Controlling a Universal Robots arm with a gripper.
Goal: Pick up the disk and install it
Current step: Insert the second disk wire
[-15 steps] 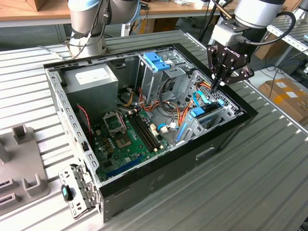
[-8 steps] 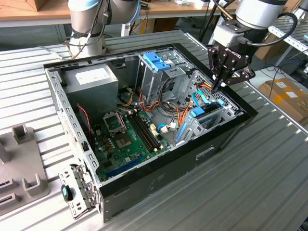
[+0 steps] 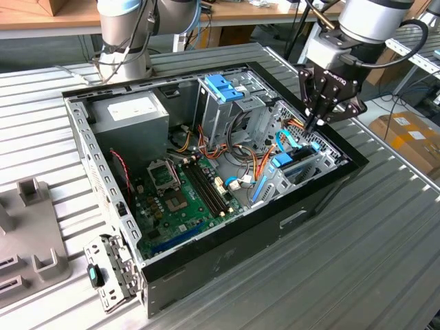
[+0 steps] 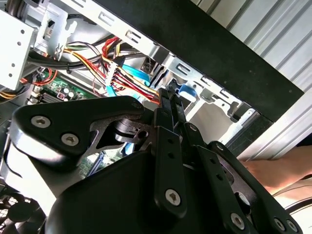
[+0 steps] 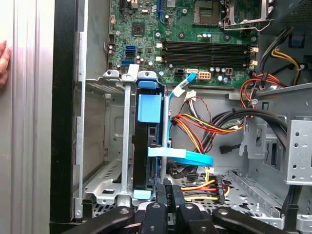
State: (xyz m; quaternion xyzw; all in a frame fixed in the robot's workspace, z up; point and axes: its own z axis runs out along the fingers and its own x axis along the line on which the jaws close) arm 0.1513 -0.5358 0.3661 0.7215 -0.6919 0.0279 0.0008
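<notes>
**Hidden or unclear.** The disk (image 5: 146,156) stands on edge in the sheet-metal bay at the exterior view's right end of the case (image 3: 227,265), beside the near black wall. Its narrow dark edge and the light-blue plastic carrier clipped round it face the camera; the broad faces and any label are turned away. In the exterior view the disk (image 3: 292,165) appears as a blue-tipped slab partly screened by bay metal and cables. How deep it sits in the bay cannot be told.

**Gripper.** In the exterior view the gripper (image 3: 316,124) hangs just above the bay. In both wrist views its black fingers lie pressed together with no gap, and nothing is seen between them (image 5: 169,187) (image 4: 168,95). The tips are just beside the carrier's end; contact cannot be confirmed.

**Labels.** The grey power-supply box (image 3: 130,117) bears a white sticker; its print is too small to make out.

**Materials.**
- A flat light-blue ribbon cable (image 5: 180,157) crosses beside the disk.
- Red, yellow and orange wires (image 5: 204,126) bunch nearby.
- The motherboard (image 5: 195,29) is green, with dark memory slots.
- A blue plastic bracket (image 3: 223,86) tops the tall perforated cage.
- The table (image 3: 385,261) is ribbed aluminium.

A person's hand (image 5: 2,56) is cut off at the frame edge outside the case wall.
</notes>
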